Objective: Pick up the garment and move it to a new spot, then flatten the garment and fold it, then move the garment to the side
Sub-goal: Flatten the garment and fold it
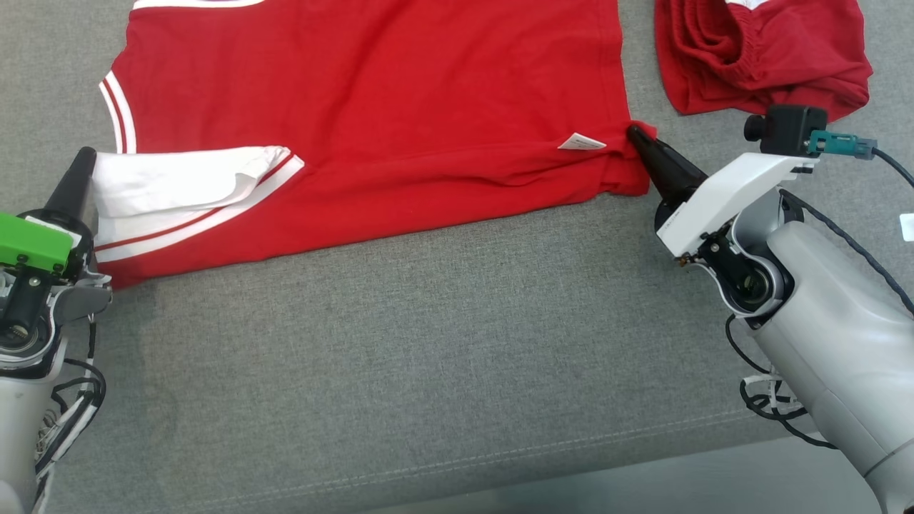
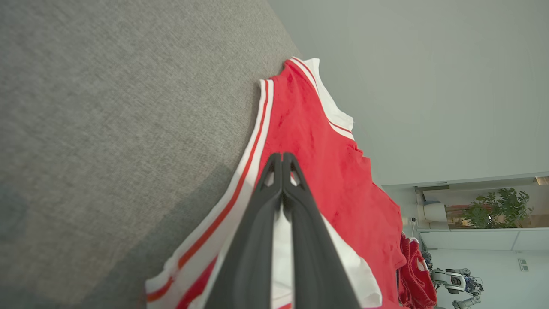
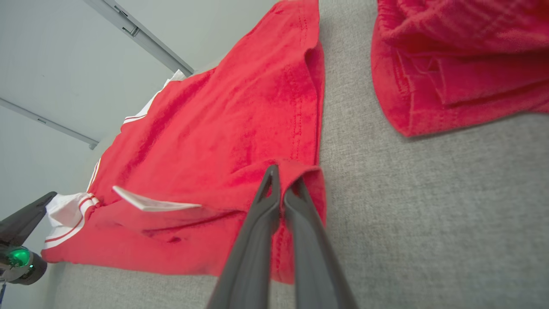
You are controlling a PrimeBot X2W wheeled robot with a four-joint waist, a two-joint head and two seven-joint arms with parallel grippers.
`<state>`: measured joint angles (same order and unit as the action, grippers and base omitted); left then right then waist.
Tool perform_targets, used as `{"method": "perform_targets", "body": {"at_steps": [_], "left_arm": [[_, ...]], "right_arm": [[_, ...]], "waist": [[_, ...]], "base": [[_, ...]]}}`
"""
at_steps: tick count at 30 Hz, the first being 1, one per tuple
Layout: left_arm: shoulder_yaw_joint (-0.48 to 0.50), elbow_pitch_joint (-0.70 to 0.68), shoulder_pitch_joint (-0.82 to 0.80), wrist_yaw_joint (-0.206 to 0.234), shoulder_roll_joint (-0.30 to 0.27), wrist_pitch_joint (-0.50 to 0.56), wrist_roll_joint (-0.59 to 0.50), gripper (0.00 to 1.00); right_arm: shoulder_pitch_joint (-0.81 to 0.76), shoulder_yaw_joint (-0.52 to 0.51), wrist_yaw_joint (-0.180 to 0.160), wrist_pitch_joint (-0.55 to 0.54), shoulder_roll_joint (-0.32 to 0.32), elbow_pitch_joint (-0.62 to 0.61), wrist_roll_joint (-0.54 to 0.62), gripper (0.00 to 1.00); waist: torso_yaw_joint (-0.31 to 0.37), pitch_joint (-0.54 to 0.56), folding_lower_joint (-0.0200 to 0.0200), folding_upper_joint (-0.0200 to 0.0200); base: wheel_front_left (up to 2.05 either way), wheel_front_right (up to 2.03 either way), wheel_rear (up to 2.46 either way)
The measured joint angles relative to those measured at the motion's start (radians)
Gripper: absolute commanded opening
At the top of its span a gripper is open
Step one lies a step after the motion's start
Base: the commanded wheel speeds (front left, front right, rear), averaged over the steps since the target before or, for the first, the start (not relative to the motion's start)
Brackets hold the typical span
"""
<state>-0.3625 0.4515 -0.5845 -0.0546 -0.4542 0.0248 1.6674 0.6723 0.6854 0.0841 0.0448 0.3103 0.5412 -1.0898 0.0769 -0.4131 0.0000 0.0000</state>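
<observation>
The garment point(image 1: 371, 107) is a red shirt with white striped trim, spread flat on the grey fabric surface point(image 1: 443, 343). My left gripper point(image 1: 84, 158) is shut on its white folded part at the left edge; in the left wrist view, white cloth shows between the closed fingers point(image 2: 257, 240) over the garment point(image 2: 334, 171). My right gripper point(image 1: 634, 133) is shut on the red hem corner at the right. In the right wrist view that corner curls around my right gripper point(image 3: 282, 171), and the garment point(image 3: 223, 141) stretches away to the left. A white label point(image 1: 582, 142) sticks up near that corner.
A second red garment point(image 1: 764, 50) lies crumpled at the back right, close to my right arm, and is also in the right wrist view point(image 3: 463, 60). The surface's stitched front edge point(image 1: 500, 457) runs along the bottom. Another robot point(image 2: 454, 281) stands far off.
</observation>
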Motion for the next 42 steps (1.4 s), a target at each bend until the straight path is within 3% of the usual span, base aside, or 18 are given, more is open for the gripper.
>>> {"method": "perform_targets", "body": {"at_steps": [1,2,3,4,5,15,24,27,42], "left_arm": [[0.0,0.011,-0.005,0.003,0.004,-0.001,0.0,0.0],[0.0,0.022,-0.011,0.003,0.009,-0.007,0.0,0.0],[0.003,0.033,-0.017,0.004,0.015,-0.015,0.0,0.36],[0.005,0.043,-0.024,0.004,0.021,-0.019,0.0,0.49],[0.006,0.054,-0.032,0.004,0.028,-0.024,0.0,1.0],[0.007,0.112,-0.103,-0.018,0.064,-0.09,-0.043,1.0],[-0.134,0.122,-0.112,-0.054,0.001,-0.185,-0.314,1.0],[-0.162,0.12,-0.109,-0.056,-0.005,-0.21,-0.355,1.0],[-0.248,0.052,0.009,-0.066,0.023,-0.277,-0.57,1.0]], "right_arm": [[0.002,0.0,0.003,0.0,-0.001,0.003,0.0,0.77],[0.003,0.0,0.003,0.003,-0.003,0.007,0.0,1.0],[0.005,0.001,0.003,0.009,-0.004,0.011,0.001,1.0],[0.006,0.001,0.003,0.011,-0.006,0.015,0.003,1.0],[0.007,0.0,0.003,0.015,-0.007,0.018,0.007,1.0],[0.022,-0.001,0.013,0.071,-0.021,0.033,0.024,1.0],[0.027,-0.009,0.021,0.17,-0.003,0.054,0.072,1.0],[0.025,-0.009,0.021,0.172,-0.001,0.063,0.072,1.0],[-0.045,0.028,0.023,0.202,0.03,0.072,0.233,1.0]], "waist": [[0.0,0.0,-0.0001,0.0],[0.0,0.0,0.0,0.0],[0.001,-0.001,0.0,0.0],[0.001,-0.001,0.0,0.0],[0.002,-0.001,0.0,0.0],[0.01,-0.009,0.0,0.0],[0.005,0.004,0.0,0.0],[0.002,0.012,0.0,0.0],[-0.034,0.094,0.0,0.0]], "base": [[0.0,0.0,0.0],[0.0,0.0,0.0],[0.0,0.0,0.0],[0.0,0.0,0.0],[0.0,0.0,0.0],[0.0,0.0,0.0],[0.0,0.0,0.0],[0.0,0.0,0.0],[0.0,0.0,0.0]]}}
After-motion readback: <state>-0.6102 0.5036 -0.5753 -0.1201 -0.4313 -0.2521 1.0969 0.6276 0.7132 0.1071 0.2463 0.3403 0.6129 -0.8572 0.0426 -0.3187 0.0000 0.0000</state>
